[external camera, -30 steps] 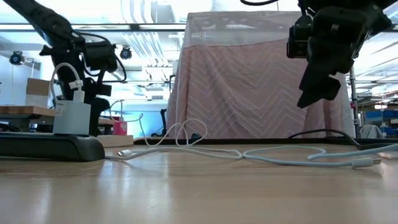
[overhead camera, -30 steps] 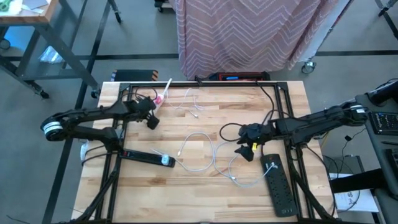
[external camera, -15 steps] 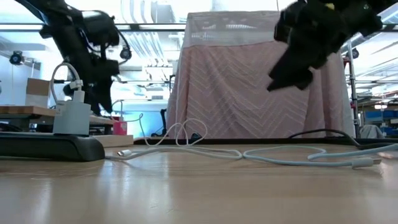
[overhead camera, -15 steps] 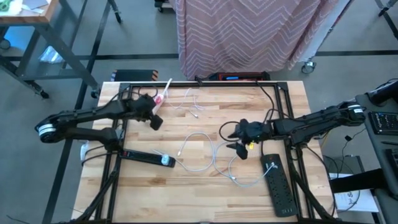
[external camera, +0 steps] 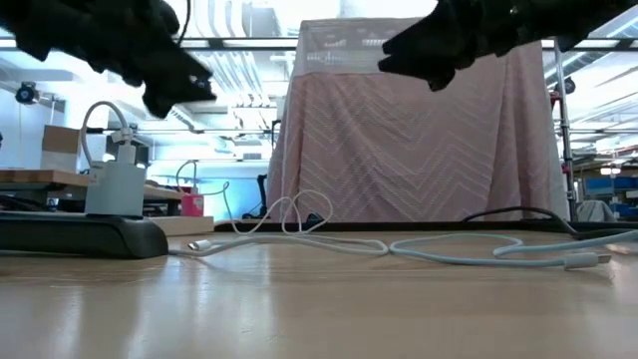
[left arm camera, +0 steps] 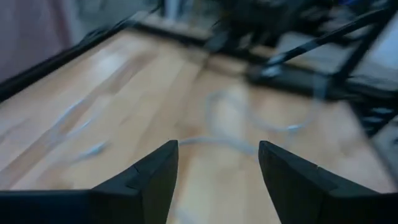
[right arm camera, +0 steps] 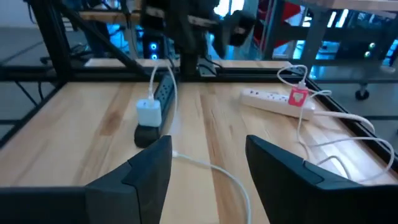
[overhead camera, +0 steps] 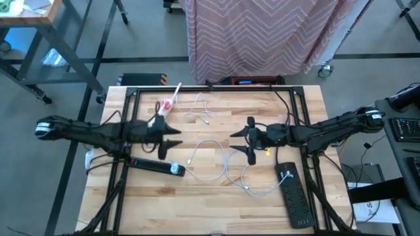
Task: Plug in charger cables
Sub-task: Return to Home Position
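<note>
Step in hand: the plugging looks finished, and I take this as the return to rest. Both arms hang clear of the tabletop with nothing carried.
Left jaws: at the end of the left arm, released. The fingers stand wide apart with wood and a white cable showing between them.
Right jaws: at the end of the right arm, facing the left jaws across the middle of the tabletop. They are released too; the fingers are spread and empty.
Pink adapter: seated in the white power strip with a white cord looping out of its top. It sits just beyond the left jaws toward the far edge and across the tabletop from the right jaws.
Pale adapter: upright in the end of the black power strip with its cord arching over it. It is below the left jaws, on their near side.
Loose charger cables: slack loops flat on the wood, in the stretch between the two sets of jaws and lower than both — touching neither.
Containers: no bins or trays here; the strips' sockets are the only holders. The white strip holds the pink adapter and the black strip holds the pale one. A second black strip lies near the right arm — a white cord is plugged into its far end.
Next move: in my judgement, draw each arm back toward its own side with the jaws kept high. That way no finger snags a cord and tugs an adapter loose.
</note>
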{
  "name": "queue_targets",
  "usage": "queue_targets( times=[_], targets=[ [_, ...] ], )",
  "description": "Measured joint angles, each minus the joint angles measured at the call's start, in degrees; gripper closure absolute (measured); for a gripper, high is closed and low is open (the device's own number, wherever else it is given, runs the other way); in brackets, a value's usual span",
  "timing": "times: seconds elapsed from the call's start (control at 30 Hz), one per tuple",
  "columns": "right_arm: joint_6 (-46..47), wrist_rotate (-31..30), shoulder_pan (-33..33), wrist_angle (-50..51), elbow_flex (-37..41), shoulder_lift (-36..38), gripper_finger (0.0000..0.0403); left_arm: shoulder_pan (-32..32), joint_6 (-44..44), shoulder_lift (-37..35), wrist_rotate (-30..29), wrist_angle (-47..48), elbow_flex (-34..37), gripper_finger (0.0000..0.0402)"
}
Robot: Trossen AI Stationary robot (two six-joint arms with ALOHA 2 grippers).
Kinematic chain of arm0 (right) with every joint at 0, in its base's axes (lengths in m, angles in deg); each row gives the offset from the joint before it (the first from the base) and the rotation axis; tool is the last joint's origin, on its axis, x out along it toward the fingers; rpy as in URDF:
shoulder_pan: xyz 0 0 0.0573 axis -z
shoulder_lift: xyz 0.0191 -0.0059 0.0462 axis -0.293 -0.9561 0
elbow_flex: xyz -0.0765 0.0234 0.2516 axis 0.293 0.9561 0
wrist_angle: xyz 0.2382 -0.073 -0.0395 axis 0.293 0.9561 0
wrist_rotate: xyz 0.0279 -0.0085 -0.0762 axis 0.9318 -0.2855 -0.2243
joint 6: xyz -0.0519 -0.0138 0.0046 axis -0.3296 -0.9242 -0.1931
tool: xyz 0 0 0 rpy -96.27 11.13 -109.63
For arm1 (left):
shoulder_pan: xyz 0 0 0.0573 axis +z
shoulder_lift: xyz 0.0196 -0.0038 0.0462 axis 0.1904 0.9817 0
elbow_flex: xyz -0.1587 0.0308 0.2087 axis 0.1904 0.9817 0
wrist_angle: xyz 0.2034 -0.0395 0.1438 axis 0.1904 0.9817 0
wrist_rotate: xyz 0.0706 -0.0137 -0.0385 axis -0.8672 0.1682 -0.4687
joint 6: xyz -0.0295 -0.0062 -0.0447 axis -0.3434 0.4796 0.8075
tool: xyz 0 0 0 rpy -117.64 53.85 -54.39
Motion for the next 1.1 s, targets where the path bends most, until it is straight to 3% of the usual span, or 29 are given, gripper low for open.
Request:
queue_targets(
  times=[0.13, 0.33, 0.63, 0.93, 1.1],
  targets=[
    [-2.0, 0.0, 0.0, -3.4, 0.0, -2.6, 0.0208, -5.0, -3.3, -1.3, 0.3, -10.2, 3.6, 0.02],
    [-8.2, 0.0, 0.0, -6.1, 0.0, -3.7, 0.0213, -7.4, -6.9, -4.1, 0.2, -12.3, 5.2, 0.0213],
    [-15.5, -7.6, 0.2, -0.1, 0.1, 9.0, 0.0248, -7.2, -5.5, -8.0, -1.5, -12.4, 5.2, 0.0233],
    [-15.2, -7.9, 0.1, 11.0, 0.0, 20.8, 0.0271, -7.2, -2.8, -7.1, -1.5, -12.3, 5.2, 0.0233],
    [-11.0, -7.5, 0.2, 22.4, 0.1, 26.7, 0.0279, -7.2, -7.4, -9.6, -1.5, -12.2, 6.0, 0.0226]
  ],
)
